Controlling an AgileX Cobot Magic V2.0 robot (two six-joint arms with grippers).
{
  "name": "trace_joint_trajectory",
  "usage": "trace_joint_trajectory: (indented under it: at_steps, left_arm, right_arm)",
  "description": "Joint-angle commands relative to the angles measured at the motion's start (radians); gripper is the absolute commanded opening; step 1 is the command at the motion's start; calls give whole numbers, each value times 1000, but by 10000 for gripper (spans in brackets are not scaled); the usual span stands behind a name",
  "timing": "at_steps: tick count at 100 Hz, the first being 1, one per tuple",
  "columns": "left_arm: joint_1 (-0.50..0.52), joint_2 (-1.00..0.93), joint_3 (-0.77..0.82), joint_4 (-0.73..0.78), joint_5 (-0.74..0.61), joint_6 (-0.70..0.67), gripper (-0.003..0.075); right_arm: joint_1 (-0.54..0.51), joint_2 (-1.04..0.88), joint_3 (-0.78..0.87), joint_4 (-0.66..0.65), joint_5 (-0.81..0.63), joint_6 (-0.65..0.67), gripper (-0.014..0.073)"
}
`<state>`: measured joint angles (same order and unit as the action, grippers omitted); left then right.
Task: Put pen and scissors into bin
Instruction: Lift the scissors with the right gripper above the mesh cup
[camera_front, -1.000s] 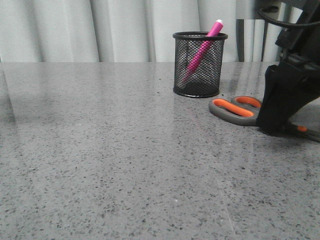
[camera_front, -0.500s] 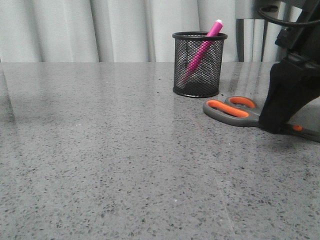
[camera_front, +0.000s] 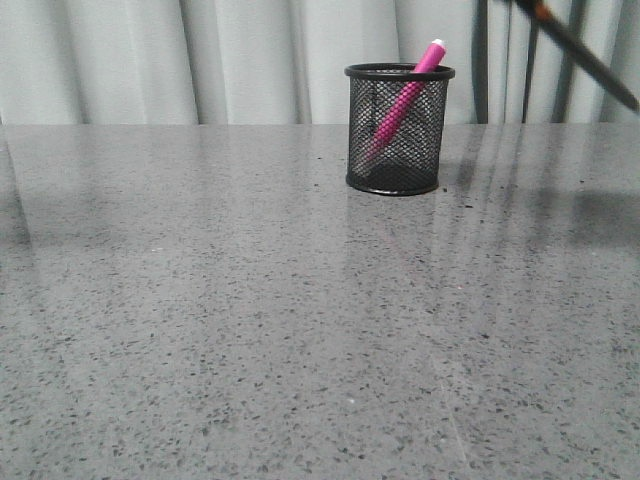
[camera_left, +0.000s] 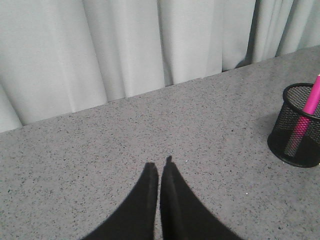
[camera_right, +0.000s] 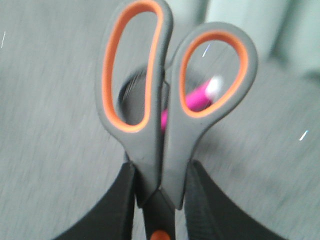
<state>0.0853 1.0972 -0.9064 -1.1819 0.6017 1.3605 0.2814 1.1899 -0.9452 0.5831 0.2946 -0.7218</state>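
Lifted off the tabletop (camera_front: 250, 330) since half a second ago, the scissors (camera_right: 170, 105) no longer lie to the right of the bin (camera_front: 399, 128); in the front view only their dark blades show, slanting across the top right corner, well above the surface. In the right wrist view the right pincer (camera_right: 157, 200) grips them on both sides just below the grey handles, near the orange pivot dot, with the orange-lined loops pointing away from the wrist. That view is blurred, with the bin and the pen seen through and behind the loops.

At the far side of the tabletop the bin stands upright, right of centre, and the pen (camera_front: 405, 95) leans inside it with its white end poking above the rim.

On the left, the left pincer (camera_left: 160, 172) is clenched on nothing, its fingertips together, held over bare tabletop well to the left of the bin, facing the curtain (camera_left: 125, 45).
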Motion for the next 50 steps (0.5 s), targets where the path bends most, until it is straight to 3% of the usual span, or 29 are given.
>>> trace_joint_trajectory:
  at_steps: [1,24,50]
  left_arm:
    - [2,-22,-26,-56,-19,-6,-19]
    - [2,-22,-26,-56,-21,-6,-19]
    - [2,-22,-26,-56,-21,-6,-19]
  right_arm:
    - [35,-11,-24,49,-266,-8,-76]
    - [150,118,-60,49,-630,-8,-76]
    - [182,272,-208,49,-726,107,-76]
